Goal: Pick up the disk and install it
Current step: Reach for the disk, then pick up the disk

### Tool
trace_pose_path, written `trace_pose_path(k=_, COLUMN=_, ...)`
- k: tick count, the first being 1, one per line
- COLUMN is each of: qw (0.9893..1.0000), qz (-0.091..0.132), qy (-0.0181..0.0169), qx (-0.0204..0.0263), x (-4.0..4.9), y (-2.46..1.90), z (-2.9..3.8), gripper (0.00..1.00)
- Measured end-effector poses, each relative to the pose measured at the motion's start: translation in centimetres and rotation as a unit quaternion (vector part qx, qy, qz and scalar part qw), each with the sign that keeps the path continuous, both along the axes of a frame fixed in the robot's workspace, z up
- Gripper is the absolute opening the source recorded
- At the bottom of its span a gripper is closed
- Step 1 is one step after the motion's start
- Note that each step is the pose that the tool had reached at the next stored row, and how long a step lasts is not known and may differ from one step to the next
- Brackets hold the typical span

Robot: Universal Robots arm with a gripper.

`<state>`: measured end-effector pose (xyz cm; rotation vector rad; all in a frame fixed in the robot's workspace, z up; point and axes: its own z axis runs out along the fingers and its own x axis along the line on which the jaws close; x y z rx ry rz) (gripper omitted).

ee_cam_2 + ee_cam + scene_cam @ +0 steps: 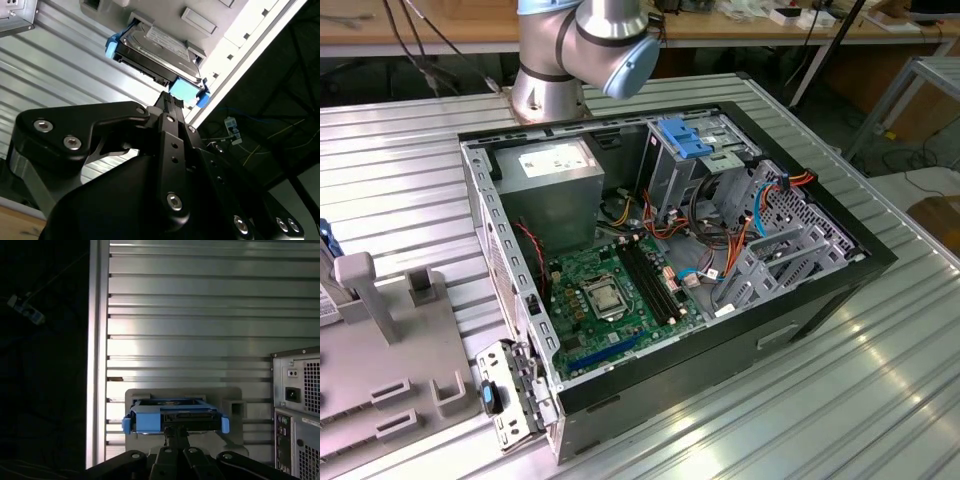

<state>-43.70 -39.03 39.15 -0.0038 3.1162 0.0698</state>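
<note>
The disk (156, 49) is a dark grey drive with a pale label and bright blue side rails. It lies against the pale grey holder (200, 20) on the ribbed metal table. In the first wrist view the disk (172, 419) shows end-on, its blue rail facing me, in front of the holder (182, 392). My gripper (172, 102) has its black fingers drawn close together well above the disk. The disk rests on the holder and is not lifted off it.
An open computer case (790, 310) lies on the ribbed table, showing the green motherboard (615, 290), a grey power-supply box (555, 175) and a metal drive cage with a blue latch (685, 135). The case's rear panel (299, 410) stands near the disk. The table edge (99, 340) runs alongside.
</note>
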Motion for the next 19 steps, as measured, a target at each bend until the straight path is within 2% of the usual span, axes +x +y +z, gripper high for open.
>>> trace_pose_path(k=1, qw=1.0, qz=0.0, qy=0.0, qx=0.0, x=-0.48, y=-0.15, z=-0.01, gripper=0.11)
trace_pose_path(k=2, qw=1.0, qz=0.0, qy=0.0, qx=0.0, x=-0.55, y=-0.17, z=0.0, gripper=0.11)
trace_pose_path(k=16, qw=1.0, qz=0.0, qy=0.0, qx=0.0, x=-0.64, y=-0.17, z=-0.01, gripper=0.11)
trace_pose_path(k=17, qw=0.9999, qz=0.01, qy=0.0, qx=0.0, x=-0.65, y=-0.16, z=0.0, gripper=0.11)
trace_pose_path(k=18, qw=0.9993, qz=0.036, qy=-0.0001, qx=0.0001, x=-0.65, y=-0.17, z=-0.02, gripper=0.11)
trace_pose_path(k=19, qw=0.9987, qz=0.05, qy=0.0, qx=0.0, x=-0.65, y=-0.16, z=-0.01, gripper=0.11)
